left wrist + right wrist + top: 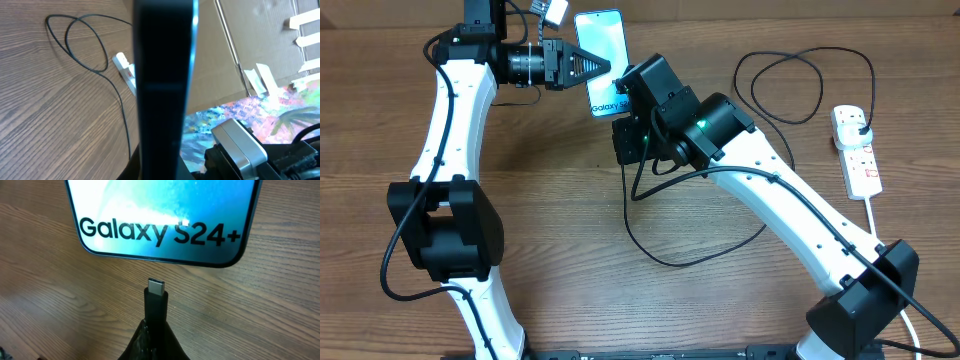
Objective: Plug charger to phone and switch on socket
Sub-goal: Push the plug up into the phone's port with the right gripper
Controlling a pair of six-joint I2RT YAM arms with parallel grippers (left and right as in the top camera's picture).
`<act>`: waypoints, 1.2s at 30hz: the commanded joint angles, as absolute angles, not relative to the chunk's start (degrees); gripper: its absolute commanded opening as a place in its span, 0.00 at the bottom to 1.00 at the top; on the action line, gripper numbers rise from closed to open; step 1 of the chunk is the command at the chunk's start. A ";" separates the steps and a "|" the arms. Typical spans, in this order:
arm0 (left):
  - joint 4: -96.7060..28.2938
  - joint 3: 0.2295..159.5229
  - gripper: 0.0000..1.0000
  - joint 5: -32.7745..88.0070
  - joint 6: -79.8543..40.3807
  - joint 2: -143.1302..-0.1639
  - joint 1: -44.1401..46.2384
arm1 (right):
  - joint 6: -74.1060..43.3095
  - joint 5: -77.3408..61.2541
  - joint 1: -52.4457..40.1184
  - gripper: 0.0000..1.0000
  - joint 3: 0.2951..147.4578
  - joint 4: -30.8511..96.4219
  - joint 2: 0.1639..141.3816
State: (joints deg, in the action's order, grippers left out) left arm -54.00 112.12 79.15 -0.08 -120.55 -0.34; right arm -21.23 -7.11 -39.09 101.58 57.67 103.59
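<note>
Just below the phone (160,215), right end effector (155,332) pinches the charger (155,297) tip, left end effector (600,68) clamps the phone's side edge

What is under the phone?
Wooden table shows around the phone; the charger tip sits just short of its end. The spot right beneath the phone is wooden table too.

The counter (560,200) is matt wood-grain, the phone (165,210) glossy-screened, the socket (860,165) smooth white plastic. The charger (155,305) has a metal tip on matt black plastic.
</note>
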 commanded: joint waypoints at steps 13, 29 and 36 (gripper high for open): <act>-53.74 112.99 0.04 84.03 1.17 -119.70 0.91 | -21.65 -7.33 -39.38 0.04 102.80 56.84 103.77; -53.69 112.99 0.04 82.76 1.32 -119.70 0.86 | -21.21 -4.12 -39.31 0.04 102.80 57.58 103.74; -53.67 112.99 0.04 82.98 1.78 -119.70 0.82 | -21.02 -5.23 -39.31 0.04 102.83 57.43 103.74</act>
